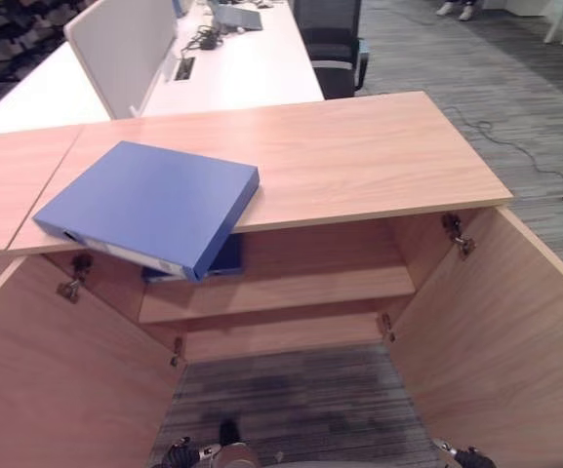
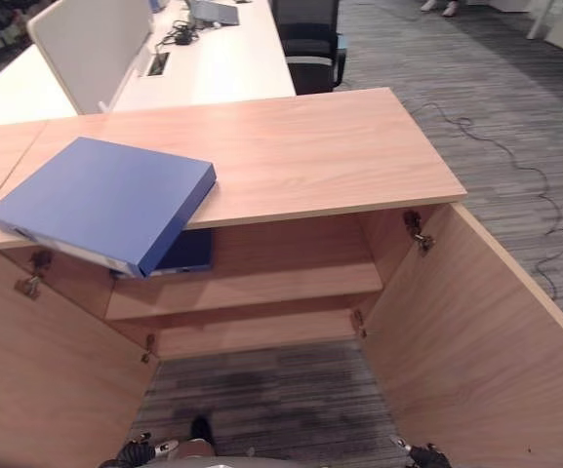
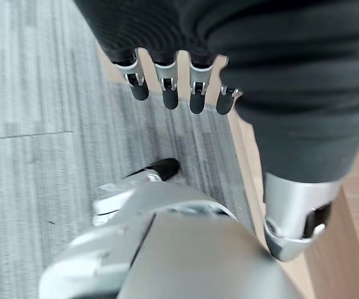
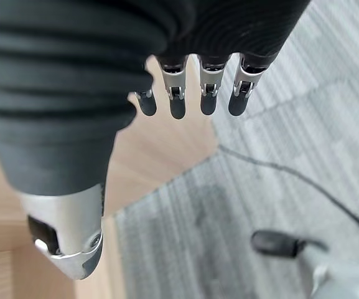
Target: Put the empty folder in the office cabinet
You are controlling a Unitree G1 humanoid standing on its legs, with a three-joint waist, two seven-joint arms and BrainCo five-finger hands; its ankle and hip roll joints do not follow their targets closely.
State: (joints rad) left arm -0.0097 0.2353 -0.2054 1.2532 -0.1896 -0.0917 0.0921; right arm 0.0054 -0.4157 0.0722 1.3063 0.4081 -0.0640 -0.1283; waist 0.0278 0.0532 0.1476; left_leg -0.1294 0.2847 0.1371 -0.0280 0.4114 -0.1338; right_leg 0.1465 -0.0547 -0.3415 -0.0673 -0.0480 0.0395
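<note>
A blue folder (image 1: 149, 207) lies flat on the wooden top of the cabinet (image 1: 359, 156), at its left, with one corner sticking out past the front edge. Both cabinet doors stand wide, the left door (image 1: 57, 380) and the right door (image 1: 505, 331). Inside, a shelf (image 1: 301, 291) holds a second blue folder (image 1: 228, 257), partly hidden behind the first. My left hand (image 3: 170, 93) hangs low over the carpet, fingers relaxed and holding nothing. My right hand (image 4: 178, 103) hangs the same way, open and apart from the folder.
Behind the cabinet stands a white desk (image 1: 252, 68) with a grey divider panel (image 1: 125, 49), and a black office chair (image 1: 328, 44) beside it. Grey carpet (image 1: 301, 400) runs between the open doors. A person's shoes (image 1: 455, 10) show far back.
</note>
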